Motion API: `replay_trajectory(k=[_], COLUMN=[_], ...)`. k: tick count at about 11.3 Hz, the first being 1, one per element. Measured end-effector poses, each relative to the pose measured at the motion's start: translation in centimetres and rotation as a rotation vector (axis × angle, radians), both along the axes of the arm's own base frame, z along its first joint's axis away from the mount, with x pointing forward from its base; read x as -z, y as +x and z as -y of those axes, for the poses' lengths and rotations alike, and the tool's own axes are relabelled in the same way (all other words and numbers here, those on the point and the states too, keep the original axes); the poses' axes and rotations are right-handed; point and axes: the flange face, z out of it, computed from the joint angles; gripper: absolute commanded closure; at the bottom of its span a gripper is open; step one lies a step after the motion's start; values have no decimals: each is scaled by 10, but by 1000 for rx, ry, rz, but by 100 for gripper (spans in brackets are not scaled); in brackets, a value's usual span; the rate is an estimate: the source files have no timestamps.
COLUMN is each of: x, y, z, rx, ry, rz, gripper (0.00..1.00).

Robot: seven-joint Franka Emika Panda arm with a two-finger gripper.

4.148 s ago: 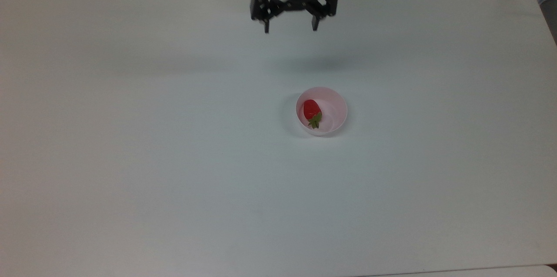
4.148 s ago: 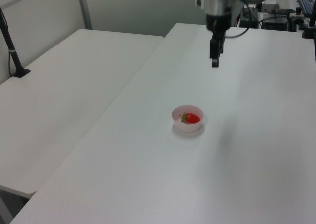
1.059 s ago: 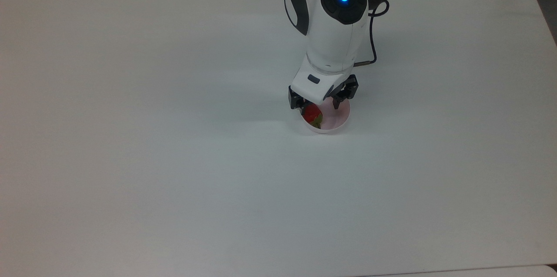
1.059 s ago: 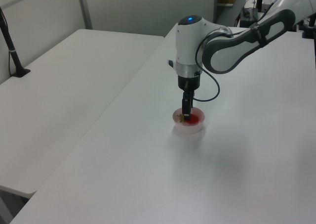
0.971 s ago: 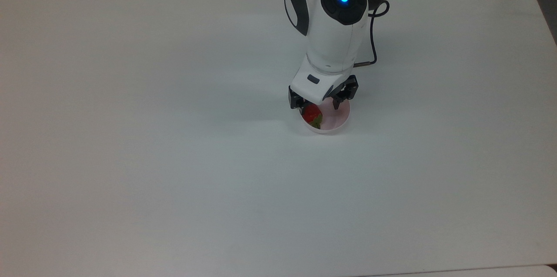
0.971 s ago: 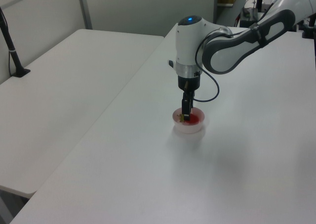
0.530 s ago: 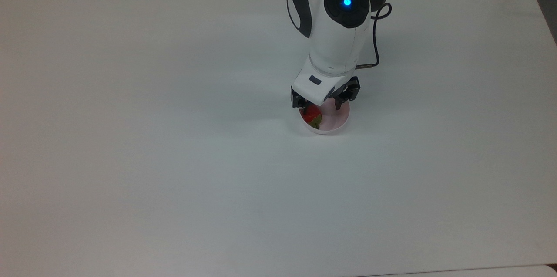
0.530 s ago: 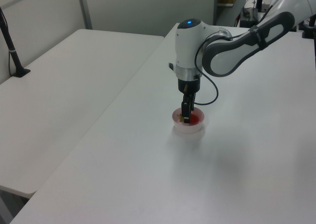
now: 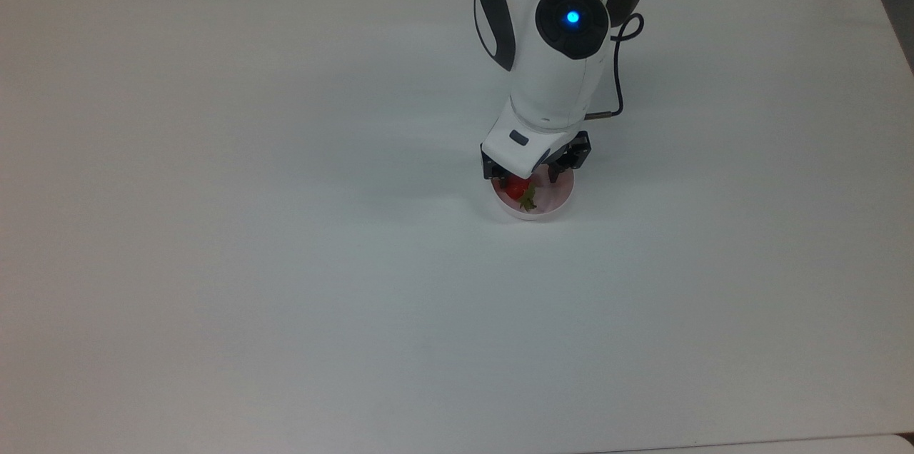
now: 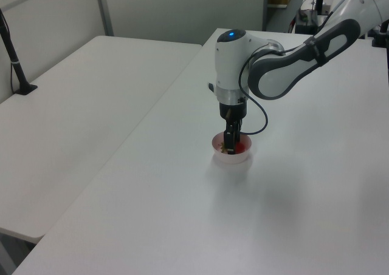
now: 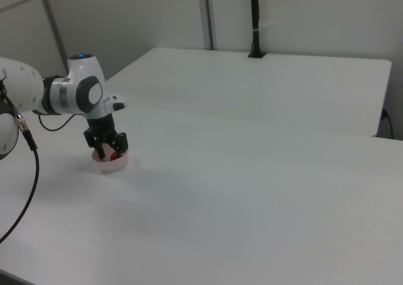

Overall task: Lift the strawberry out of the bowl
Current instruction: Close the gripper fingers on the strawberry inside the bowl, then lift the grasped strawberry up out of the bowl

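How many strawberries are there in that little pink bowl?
1. The strawberry lies toward the top view's left side of the bowl, under the gripper. The arm covers part of the bowl, so another could be hidden.

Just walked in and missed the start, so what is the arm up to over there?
The robot arm has lowered its claw into a small pink bowl on the white table, reaching for the strawberry inside. The open fingers straddle the berry, which lies in the bowl, not yet lifted.
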Motion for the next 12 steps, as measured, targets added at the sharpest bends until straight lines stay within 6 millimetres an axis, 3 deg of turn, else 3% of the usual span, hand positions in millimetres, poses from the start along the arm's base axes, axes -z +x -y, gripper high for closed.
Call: replay_trajectory(k=[3,7,12], x=[7,-1,-42], y=[0,2,3], z=[0,0,1], rx=[-1,1,2], ry=[-8,-4,3], rz=[-7,8,54], gripper=[73,73,72])
